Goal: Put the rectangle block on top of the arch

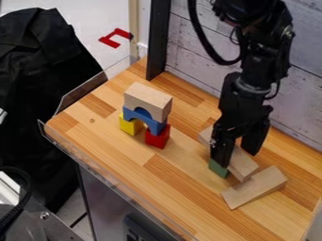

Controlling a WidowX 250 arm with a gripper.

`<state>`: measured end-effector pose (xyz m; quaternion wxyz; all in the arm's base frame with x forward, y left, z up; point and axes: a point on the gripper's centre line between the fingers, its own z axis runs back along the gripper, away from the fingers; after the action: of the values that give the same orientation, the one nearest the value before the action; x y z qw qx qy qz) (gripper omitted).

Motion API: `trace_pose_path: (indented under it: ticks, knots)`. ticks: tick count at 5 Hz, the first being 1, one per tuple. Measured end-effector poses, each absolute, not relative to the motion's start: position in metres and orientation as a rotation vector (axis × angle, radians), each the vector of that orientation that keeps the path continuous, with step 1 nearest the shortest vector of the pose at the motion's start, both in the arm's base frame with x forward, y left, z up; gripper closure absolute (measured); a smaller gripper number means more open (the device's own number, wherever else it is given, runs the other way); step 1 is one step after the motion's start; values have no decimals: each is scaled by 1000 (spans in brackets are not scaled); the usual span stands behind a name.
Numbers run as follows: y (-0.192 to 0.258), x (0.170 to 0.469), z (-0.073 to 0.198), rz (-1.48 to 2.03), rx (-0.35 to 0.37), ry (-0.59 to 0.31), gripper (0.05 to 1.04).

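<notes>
The gripper [236, 157] hangs low at the right of the table, its two fingers apart. Between them runs a long pale wooden rectangle block [243, 164], lying slanted; contact with the fingers cannot be told. Left of centre, a blue arch [155, 125] bridges a yellow block [131, 124] and a red block [157, 136]. On it rests a pale wooden block [148, 100] with a curved notch in its lower edge, where dark blue shows.
A green block [217, 168] lies beside the near fingertip. Another flat wooden block [254, 187] sits nearer the front right, close to the slanted one. The wooden tabletop [129, 160] has a clear raised guard along its left edge; a plank wall stands behind.
</notes>
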<state>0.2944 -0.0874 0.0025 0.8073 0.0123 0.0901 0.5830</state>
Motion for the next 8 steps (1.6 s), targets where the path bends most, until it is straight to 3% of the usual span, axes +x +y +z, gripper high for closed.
trace_pose_path:
  ticks: [2, 3, 4, 5, 8]
  knots:
    - [-81, 284, -10, 1251, 12, 200, 118]
    - [-80, 286, -11, 1235, -3, 197, 393]
    - [-81, 287, -10, 1224, -21, 197, 498]
    - [-79, 290, -8, 1224, -49, 194, 498]
    - [-49, 312, 43, 1282, -158, 39, 498]
